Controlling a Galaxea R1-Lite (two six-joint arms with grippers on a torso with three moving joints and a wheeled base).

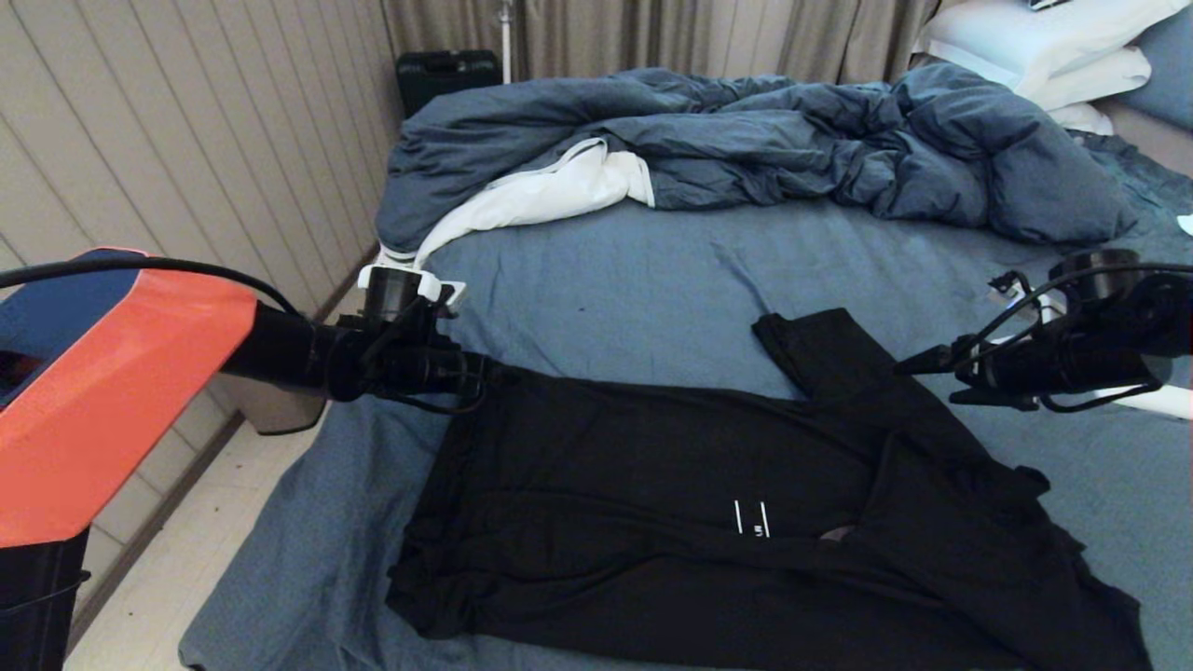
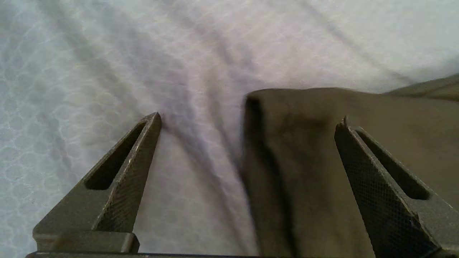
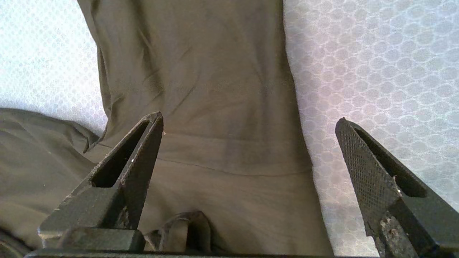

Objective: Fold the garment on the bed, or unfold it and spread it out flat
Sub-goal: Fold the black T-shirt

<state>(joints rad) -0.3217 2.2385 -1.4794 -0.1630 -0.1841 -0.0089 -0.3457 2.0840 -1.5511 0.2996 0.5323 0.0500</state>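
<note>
black garment (image 1: 652, 503) on bed (image 1: 634, 280), small white marks, lettering unreadable

I am in a bedroom: a wide bed (image 1: 652, 280) with a blue sheet, a rumpled duvet (image 1: 792, 149), white pillows (image 1: 1044, 47), beige curtains (image 1: 671, 37) behind it, and a panelled wall (image 1: 186, 140) alongside.

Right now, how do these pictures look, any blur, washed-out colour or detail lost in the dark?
Head view: sharp, but the garment is so dark its folds barely show. Left wrist view: the garment's edge is smeared with blur, and the bed sheet looks washed out. Right wrist view: crisp, the sheet's weave shows clearly.
</note>
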